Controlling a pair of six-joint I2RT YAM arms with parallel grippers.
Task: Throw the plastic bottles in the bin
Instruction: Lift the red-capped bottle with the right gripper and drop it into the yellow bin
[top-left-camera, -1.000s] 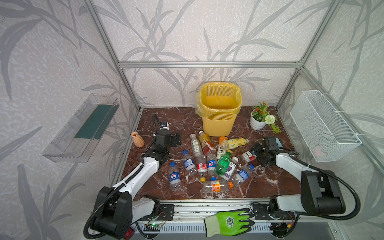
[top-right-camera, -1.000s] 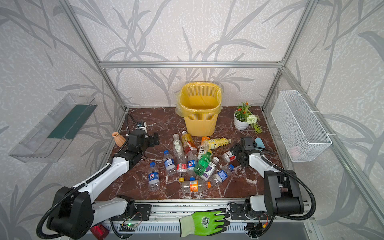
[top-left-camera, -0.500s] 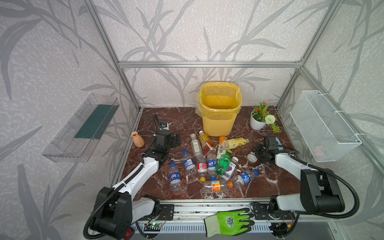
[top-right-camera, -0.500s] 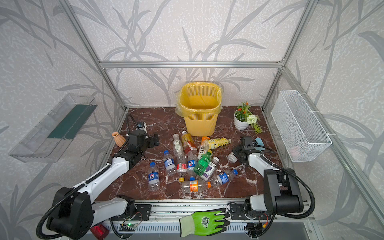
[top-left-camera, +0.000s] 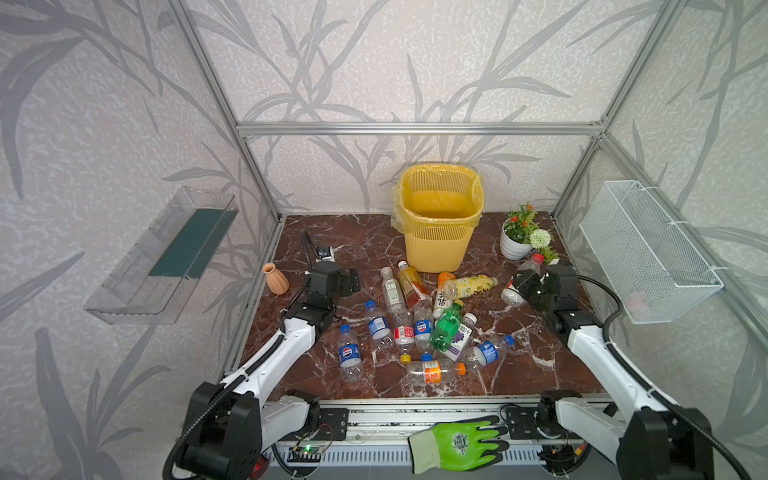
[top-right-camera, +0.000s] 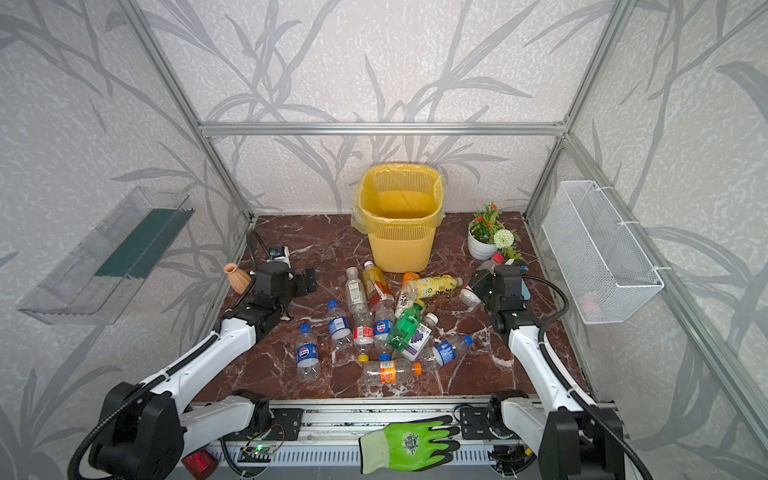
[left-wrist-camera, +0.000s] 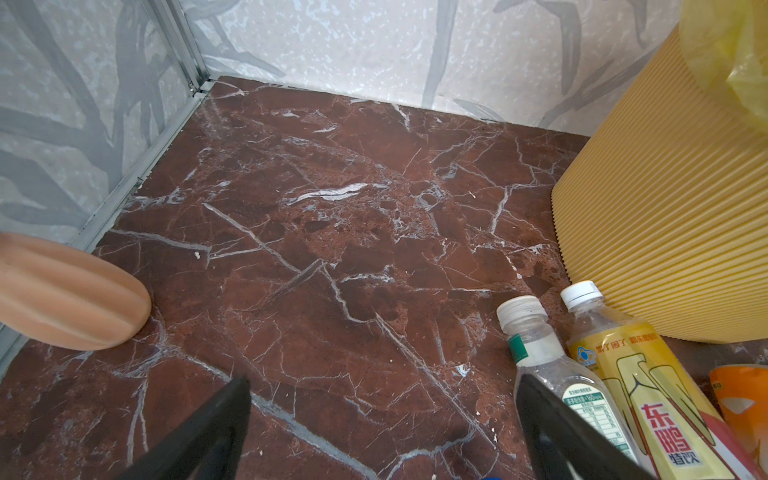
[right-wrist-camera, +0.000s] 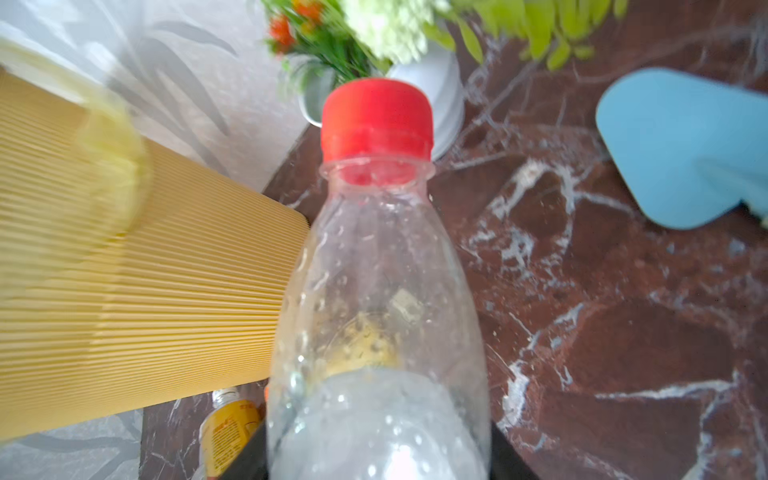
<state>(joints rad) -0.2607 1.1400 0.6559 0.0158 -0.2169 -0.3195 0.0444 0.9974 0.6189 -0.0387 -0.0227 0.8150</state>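
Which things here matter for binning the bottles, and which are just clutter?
Job: loose bottles; red-capped bottle held in the right gripper; yellow bin.
Clutter: orange vase; flower pot; green glove; wire basket; clear wall tray.

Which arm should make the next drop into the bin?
Right. The right gripper is shut on a clear red-capped bottle, cap pointing up, off to the right of the bin in both top views. The left gripper is open and empty over bare floor, so it would need to pick first.
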